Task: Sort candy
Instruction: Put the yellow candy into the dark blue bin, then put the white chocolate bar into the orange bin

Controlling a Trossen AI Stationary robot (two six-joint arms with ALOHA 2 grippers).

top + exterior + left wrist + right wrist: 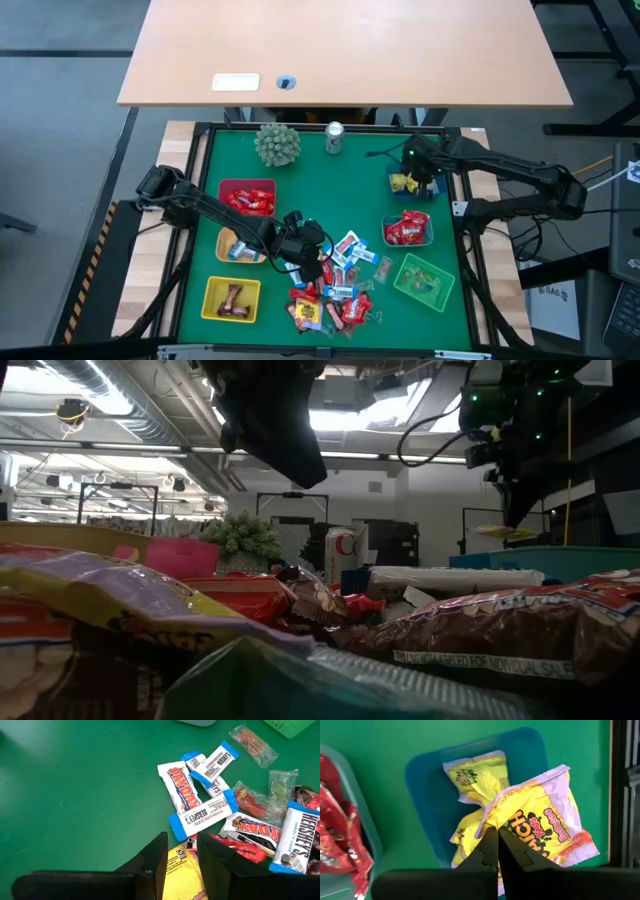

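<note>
Two robot arms sorting candy [330, 295] on a green table [310, 200].
Left gripper [181, 857], half open, hovers well above a yellow packet [184, 875] by the central pile; right gripper [497, 845] pinches a yellow bag [540, 827] over the blue basket [427, 795].

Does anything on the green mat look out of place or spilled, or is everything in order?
Yes. A loose pile of candy lies on the bare green mat between the baskets, unsorted. The yellow basket holds brown pieces, the red basket red ones. Behind them stand a silver can and a spiky green ball, which are not candy.
</note>
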